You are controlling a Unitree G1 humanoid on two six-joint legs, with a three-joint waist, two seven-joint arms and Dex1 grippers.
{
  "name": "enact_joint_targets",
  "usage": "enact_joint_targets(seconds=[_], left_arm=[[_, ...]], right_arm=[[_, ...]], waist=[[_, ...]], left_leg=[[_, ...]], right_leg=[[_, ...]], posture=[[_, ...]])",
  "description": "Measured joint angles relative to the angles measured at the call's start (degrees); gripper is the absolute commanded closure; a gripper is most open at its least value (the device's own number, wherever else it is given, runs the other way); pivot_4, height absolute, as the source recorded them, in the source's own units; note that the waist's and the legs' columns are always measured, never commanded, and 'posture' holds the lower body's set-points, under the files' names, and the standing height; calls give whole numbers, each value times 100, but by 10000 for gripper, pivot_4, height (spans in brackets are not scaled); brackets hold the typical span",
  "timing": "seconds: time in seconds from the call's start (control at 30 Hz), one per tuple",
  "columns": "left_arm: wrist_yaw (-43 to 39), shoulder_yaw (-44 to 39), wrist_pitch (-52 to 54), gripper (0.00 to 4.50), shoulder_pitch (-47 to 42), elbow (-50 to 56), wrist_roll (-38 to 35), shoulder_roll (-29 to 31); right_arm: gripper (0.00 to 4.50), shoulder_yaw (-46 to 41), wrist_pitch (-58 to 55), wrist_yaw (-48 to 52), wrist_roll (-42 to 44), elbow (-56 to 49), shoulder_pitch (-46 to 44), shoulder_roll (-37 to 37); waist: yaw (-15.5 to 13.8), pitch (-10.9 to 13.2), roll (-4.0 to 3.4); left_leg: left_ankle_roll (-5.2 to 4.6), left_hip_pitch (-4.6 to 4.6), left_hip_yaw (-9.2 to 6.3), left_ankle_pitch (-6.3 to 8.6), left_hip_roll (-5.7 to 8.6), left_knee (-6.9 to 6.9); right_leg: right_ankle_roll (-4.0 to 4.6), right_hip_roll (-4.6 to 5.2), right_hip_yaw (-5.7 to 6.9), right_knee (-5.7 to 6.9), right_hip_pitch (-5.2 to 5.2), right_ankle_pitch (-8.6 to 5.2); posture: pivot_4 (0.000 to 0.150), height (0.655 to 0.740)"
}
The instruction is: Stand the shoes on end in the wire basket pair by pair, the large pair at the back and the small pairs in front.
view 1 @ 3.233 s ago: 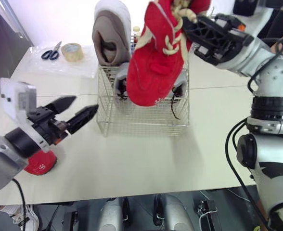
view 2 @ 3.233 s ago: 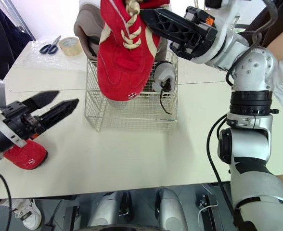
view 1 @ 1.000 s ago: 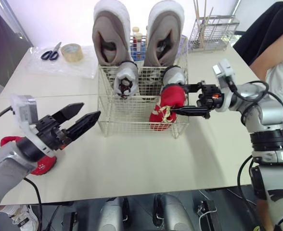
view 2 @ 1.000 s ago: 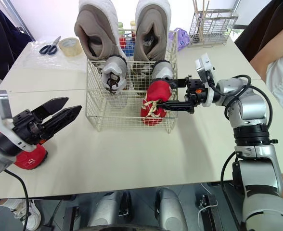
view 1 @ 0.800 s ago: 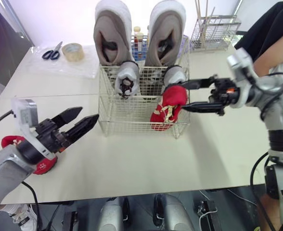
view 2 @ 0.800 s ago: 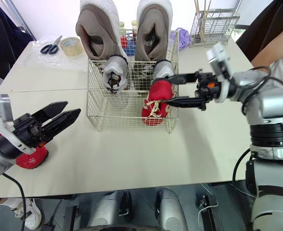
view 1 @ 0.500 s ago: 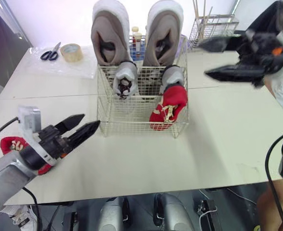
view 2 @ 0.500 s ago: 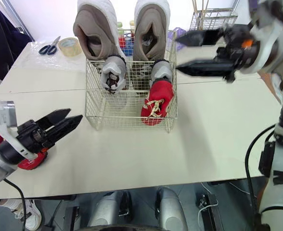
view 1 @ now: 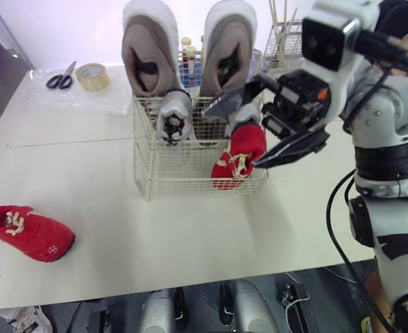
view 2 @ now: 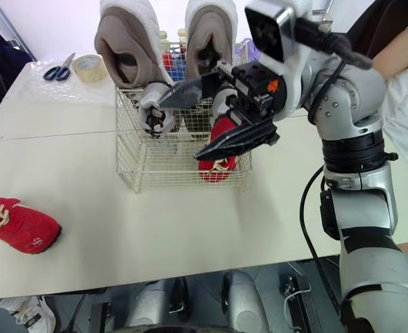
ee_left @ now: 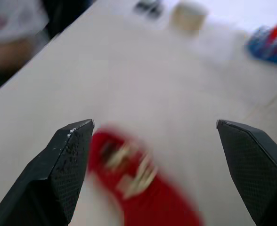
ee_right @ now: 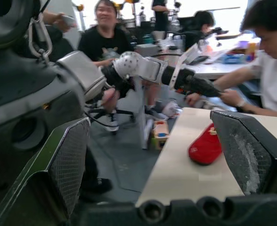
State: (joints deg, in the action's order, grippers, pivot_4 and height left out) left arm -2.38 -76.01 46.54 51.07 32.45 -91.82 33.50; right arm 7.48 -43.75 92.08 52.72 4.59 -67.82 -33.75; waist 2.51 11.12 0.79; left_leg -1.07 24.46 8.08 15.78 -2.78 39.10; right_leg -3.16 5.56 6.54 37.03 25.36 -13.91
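Pair half in: left claw [ee_left: 154,123] gapes empty over loose red shoe [view 1: 30,232] on tabletop [view 1: 190,229], right claw [view 2: 180,128] spread empty beside basket [view 1: 148,173]; grasping that shoe looks next.

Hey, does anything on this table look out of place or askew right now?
Yes. One small red lace-up shoe lies flat on the white table, well off to the left of the wire basket and apart from it. The matching red shoe stands at the basket's front right, leaning slightly, so the pair is split.
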Motion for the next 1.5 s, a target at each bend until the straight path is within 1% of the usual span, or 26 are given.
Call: enact_joint_targets(seconds=[0.03, 0.07, 0.1, 0.17, 0.23, 0.3, 0.37, 0.4, 0.53, 0.7, 1.0, 1.1, 1.13, 1.17, 1.23, 1.3, 1.43, 1.5], left_arm=[[-261, -26, 52, 1681, 336, -1, -84, -234], [-526, -23, 88, 1681, 586, 6, -192, -451], [-710, -8, 86, 1681, 710, 36, -263, -573], [-967, 86, 44, 1681, 774, 150, -328, -661], [-1122, 240, -14, 1681, 757, 210, -335, -660], [-1324, 576, -88, 1681, 559, -2, -235, -632], [-1458, 913, -92, 1681, 225, -455, -49, -486], [-1472, 1066, -98, 1681, 43, -788, 72, -378], [-1467, 1415, -82, 1681, -414, -1503, 339, -97], [-1460, 1885, -68, 1681, -1423, -2364, 838, 444], [-1340, 2483, 82, 1681, -2621, -2943, 1437, 590], [-1275, 2730, 128, 9870, -2957, -3046, 1712, 587], [-1242, 2764, 148, 15328, -3018, -3046, 1771, 580], [-1214, 2772, 150, 18865, -3060, -3049, 1818, 557], [-1132, 2780, 149, 29273, -3158, -3048, 1900, 429], [-1091, 2758, 138, 36127, -3205, -3029, 1911, 336], [-897, 2536, 148, 36127, -3155, -2665, 1737, 132], [-747, 2286, 128, 36127, -3119, -2164, 1465, 119]], right_arm=[[273, 71, 47, 5, 61, -29, -8, 29], [273, 159, 90, 9, 108, -39, -11, 48], [273, 256, 154, 12, 133, -34, -10, 48], [273, 479, 300, 17, 163, -38, 6, 0], [273, 693, 375, 17, 206, -61, 47, -114], [273, 786, 423, 20, 267, -102, 114, -253], [273, 793, 448, 21, 264, -116, 175, -389], [273, 808, 484, 20, 254, -135, 204, -431], [273, 841, 540, 22, 187, -242, 275, -601], [273, 709, 306, 25, 134, -452, 442, -678], [273, 266, -136, -203, 12, -806, 698, -794], [0, 86, -331, -324, 38, -956, 720, -803], [0, 44, -375, -351, 43, -965, 720, -803], [0, 22, -413, -365, 42, -967, 720, -803], [0, 12, -475, -385, 26, -972, 722, -807], [0, 11, -483, -384, -3, -974, 723, -822], [0, 5, -537, -376, -30, -972, 722, -881], [0, -85, -604, -384, -28, -920, 722, -914]], waist=[[-20, -2, 3], [-50, -2, 2], [-84, -2, 2], [-162, -3, 0], [-177, -4, 0], [-156, -5, -11], [-144, -6, -10], [-144, -8, -8], [-121, -9, -6], [-165, -13, -2], [-142, -16, -2], [-143, -16, -4], [-142, -16, -4], [-141, -16, -4], [-140, -16, -5], [-150, -16, -4], [-138, -16, 1], [-149, -13, 7]], left_leg=[[13, -1, -9, 10, 0, 0], [-8, -4, -21, 29, 0, 0], [-5, -5, -30, 28, 0, 0], [-4, -5, -35, 28, -6, -1], [-4, -2, -36, 28, -9, -3], [-9, 0, -31, 31, -9, -9], [-14, 2, -24, 34, -9, -20], [-15, 4, -21, 33, -10, -24], [-13, 8, -14, 21, -14, -24], [-4, 2, -22, 36, -15, -13], [6, 3, -19, 32, -13, -19], [4, 1, -19, 33, -14, -20], [3, 1, -19, 34, -14, -20], [3, 1, -20, 34, -14, -20], [1, 2, -19, 35, -12, -20], [1, 2, -19, 35, -11, -20], [0, 2, -19, 36, -8, -20], [1, 3, -20, 35, -9, -20]], right_leg=[[12, 1, 7, -5, 4, -6], [40, 2, 15, -16, 11, -22], [50, 3, 20, -24, 11, -19], [74, 2, 24, -44, 7, -3], [81, 4, 26, -53, 5, 2], [81, 5, 25, -67, 5, 3], [80, 4, 26, -70, 10, 3], [79, 1, 28, -69, 10, 3], [77, 0, 27, -65, 2, 5], [80, 3, 35, -64, 6, 6], [79, 15, 34, -64, 7, 9], [79, 16, 34, -62, 7, 9], [79, 17, 34, -62, 8, 9], [79, 18, 34, -62, 8, 9], [79, 21, 34, -62, 8, 9], [80, 24, 34, -62, 8, 9], [80, 27, 33, -63, 7, 9], [80, 28, 34, -63, 8, 9]], posture=[[1500, 7400], [1500, 7400], [1500, 7400], [1500, 7400], [1500, 7400], [1500, 7400], [1500, 7400], [1500, 7400], [1500, 7400], [1500, 7400], [1500, 7400], [1500, 7400], [1500, 7400], [1500, 7400], [1500, 7400], [1500, 7400], [1500, 7400], [1500, 7400]])
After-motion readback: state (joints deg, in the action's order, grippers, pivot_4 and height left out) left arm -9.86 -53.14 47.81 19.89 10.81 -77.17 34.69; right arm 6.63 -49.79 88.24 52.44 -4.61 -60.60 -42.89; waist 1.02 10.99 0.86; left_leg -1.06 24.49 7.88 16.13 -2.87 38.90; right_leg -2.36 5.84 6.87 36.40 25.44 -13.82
